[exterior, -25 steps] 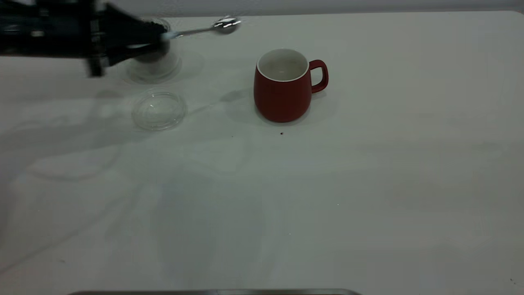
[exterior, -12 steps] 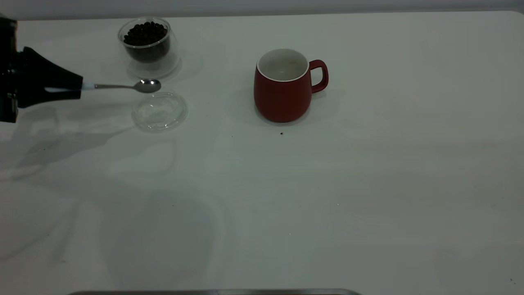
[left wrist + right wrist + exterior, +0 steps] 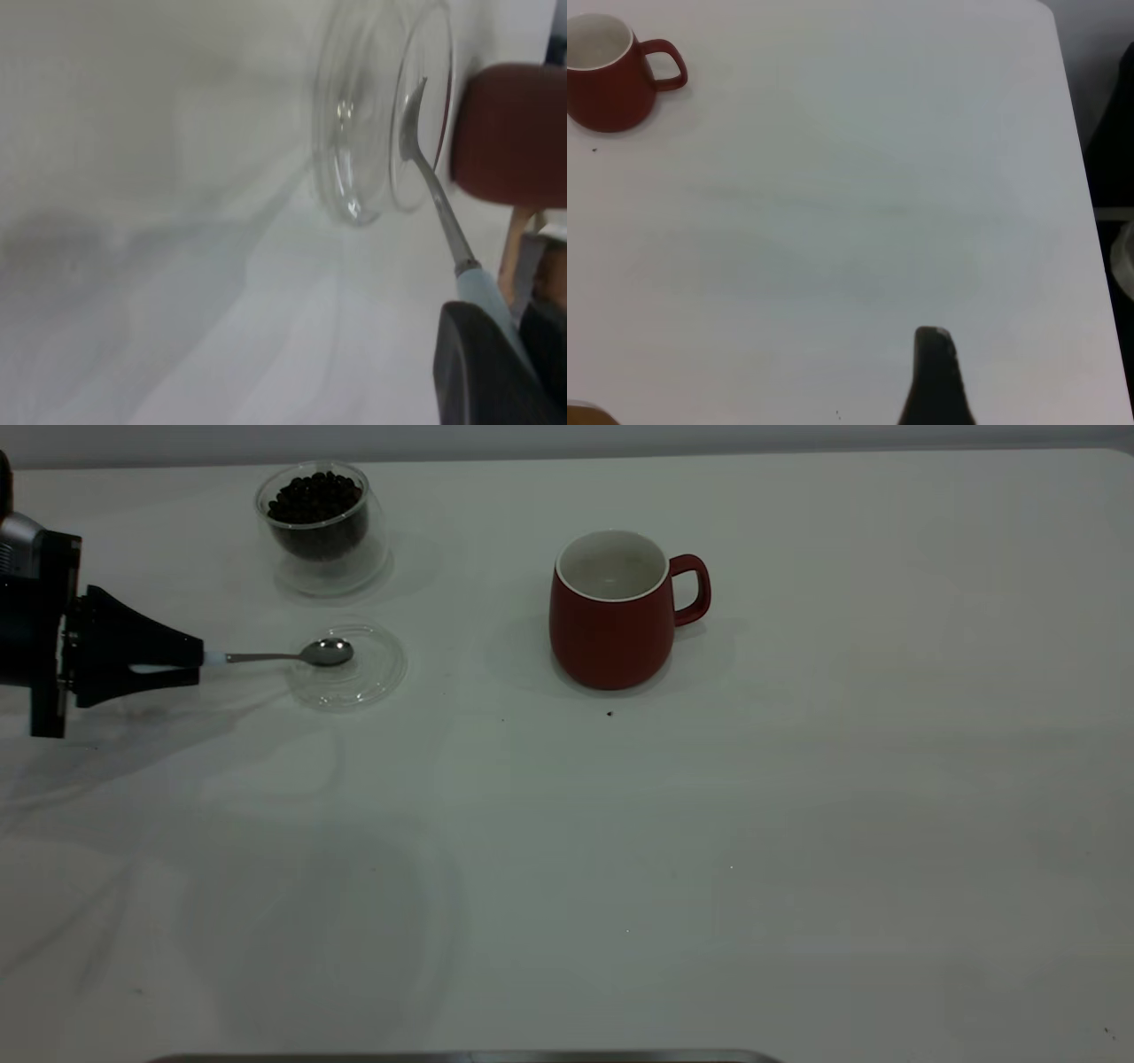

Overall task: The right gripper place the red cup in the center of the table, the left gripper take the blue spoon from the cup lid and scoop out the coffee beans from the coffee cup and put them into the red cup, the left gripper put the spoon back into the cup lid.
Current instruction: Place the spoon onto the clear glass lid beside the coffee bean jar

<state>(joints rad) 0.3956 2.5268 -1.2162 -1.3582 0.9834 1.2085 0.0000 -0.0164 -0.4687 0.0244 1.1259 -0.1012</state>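
Blue spoon [image 3: 292,656]: held level by its pale handle in the left gripper [image 3: 190,664], at the left side of the bench [image 3: 797,824]. Its metal bowl lies over the left part of the cup lid [image 3: 359,669]; whether bowl and lid touch cannot be told from the exterior view. In the left wrist view the spoon [image 3: 434,186] reaches across the rim of the lid [image 3: 372,115], bowl inside the rim.

Left gripper: black, tapered, pointing right, clamped on the spoon handle; its tip sits just left of the lid.

Cup lid: round clear glass disc, flat on the bench, nearer than the coffee cup [image 3: 321,527] and a little apart from it.

Coffee cup: clear double-walled glass, upright, at the far left of the bench, holding a heap of dark coffee beans [image 3: 316,496] close to its rim.

Red cup [image 3: 611,611]: upright near the middle of the bench, far half, handle to the right, white inside; well apart from lid and coffee cup. Also seen in the right wrist view [image 3: 607,75]. One tiny dark speck lies on the bench just in front of it.

Right gripper [image 3: 937,376]: outside the exterior view; only a single dark tip shows in its own wrist view, over bare bench well away from the red cup. Whether it is wide or narrow cannot be told.
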